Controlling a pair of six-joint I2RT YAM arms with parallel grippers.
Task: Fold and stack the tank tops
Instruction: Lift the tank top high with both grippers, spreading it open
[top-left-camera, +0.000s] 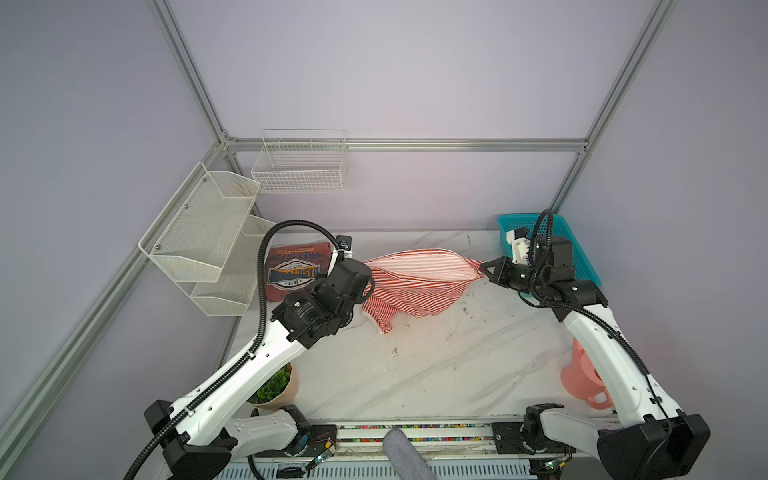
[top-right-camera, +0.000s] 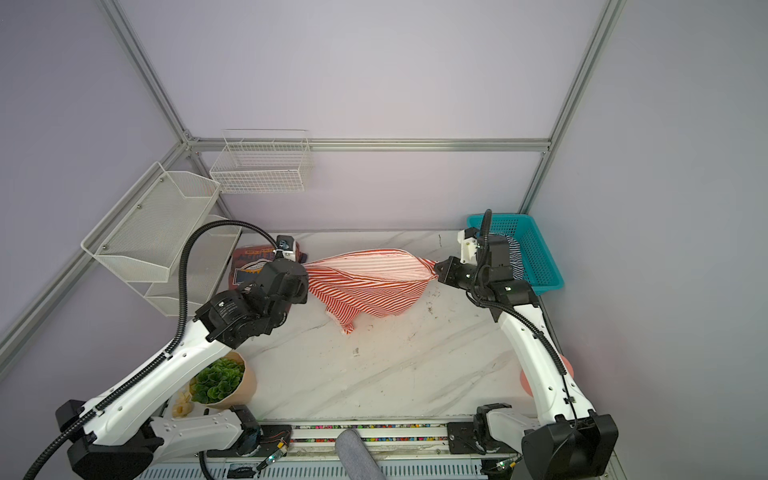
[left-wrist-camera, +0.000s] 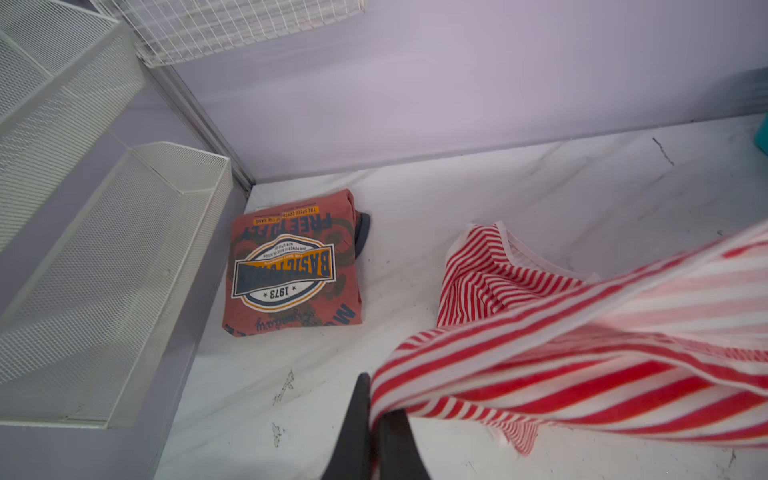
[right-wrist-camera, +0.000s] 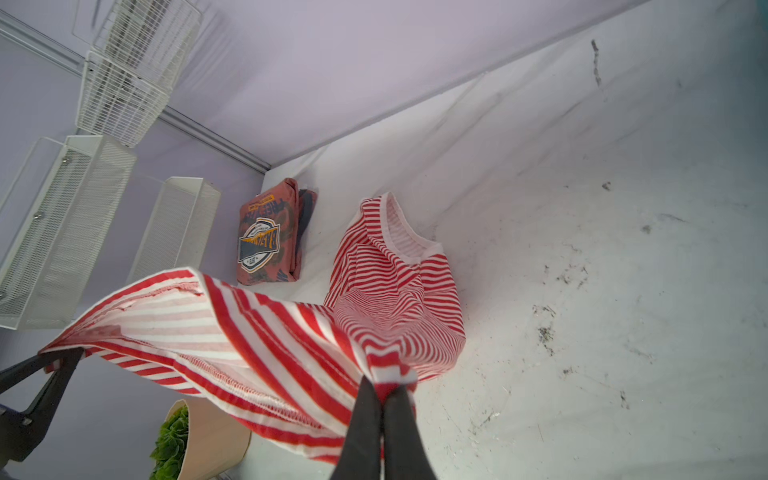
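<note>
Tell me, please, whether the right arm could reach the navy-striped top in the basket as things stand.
Probably not yet: the right end effector is shut on the red-striped top, stretched to the left end effector. The navy-striped top lies close by in the open basket.

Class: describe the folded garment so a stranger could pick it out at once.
On the marble table, go to the far left corner, below the white mesh shelves. The folded garment lies there: rust-red with a navy-and-white "1973" badge, unlike the red-and-white striped top held up beside it.
</note>
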